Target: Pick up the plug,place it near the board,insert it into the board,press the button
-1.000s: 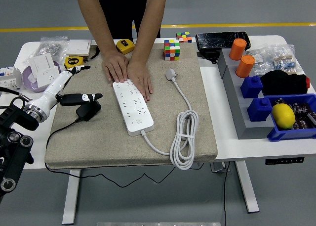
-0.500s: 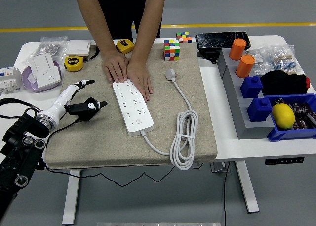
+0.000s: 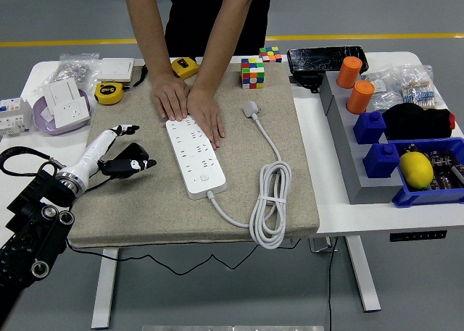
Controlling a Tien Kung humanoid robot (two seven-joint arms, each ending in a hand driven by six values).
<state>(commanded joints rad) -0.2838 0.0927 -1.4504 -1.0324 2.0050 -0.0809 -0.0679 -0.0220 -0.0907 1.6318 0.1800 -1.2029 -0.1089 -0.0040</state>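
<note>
**Inspector A:** Left hand (image 3: 116, 148) sits at the left side of the grey mat (image 3: 145, 208), fingers open on either side of a black plug (image 3: 130, 164), thumb and forefinger tips standing apart beyond it. A thin black cord (image 3: 90, 191) trails from it toward the near mat edge. Whether the plug is off the mat or resting on it, I cannot tell.

**Inspector B:** And the board?

**Inspector A:** The white power strip (image 3: 194, 156) lies just right of the plug, with a clear gap between. A person's two hands (image 3: 190, 106) press flat on its far end, pinning it. Its button (image 3: 204, 177) is near the close end. The strip's own white cable (image 3: 270, 200) is coiled further right on the desk (image 3: 330, 215).

**Inspector B:** Step in hand?

**Inspector A:** In my judgement, pick-up is underway. Next calls for carrying the plug rightward beside the strip, prongs turned down over a free socket. The right hand is not in view.
</note>
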